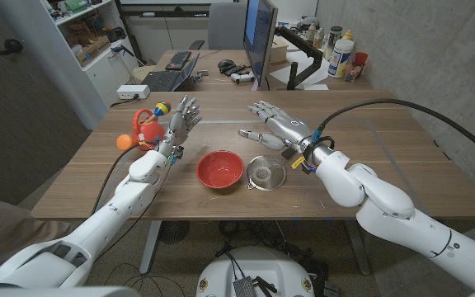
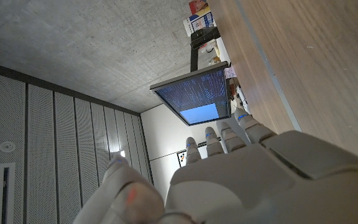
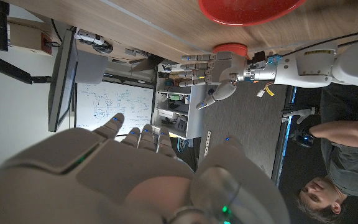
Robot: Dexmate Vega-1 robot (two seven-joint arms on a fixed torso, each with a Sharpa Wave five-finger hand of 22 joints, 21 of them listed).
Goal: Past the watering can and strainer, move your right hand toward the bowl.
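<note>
A red bowl (image 1: 219, 169) sits near the table's front middle, and its rim (image 3: 247, 11) also appears in the right wrist view. A round metal strainer (image 1: 266, 172) lies just to its right. The red watering can (image 1: 147, 128) stands at the left, with an orange ball (image 1: 124, 141) beside it. My right hand (image 1: 269, 122) hovers open behind the strainer, fingers spread and pointing left, holding nothing. My left hand (image 1: 184, 118) is raised and open between the watering can and the bowl, fingers forward; it also shows as (image 3: 207, 71) in the right wrist view.
A second desk behind the table carries a monitor (image 1: 260, 37), a laptop (image 1: 165, 79) and bottles (image 1: 342, 54). Shelving (image 1: 89, 41) stands at the back left. A person (image 3: 328, 162) appears at the edge of the right wrist view. Bare wood (image 1: 402, 148) lies to the right.
</note>
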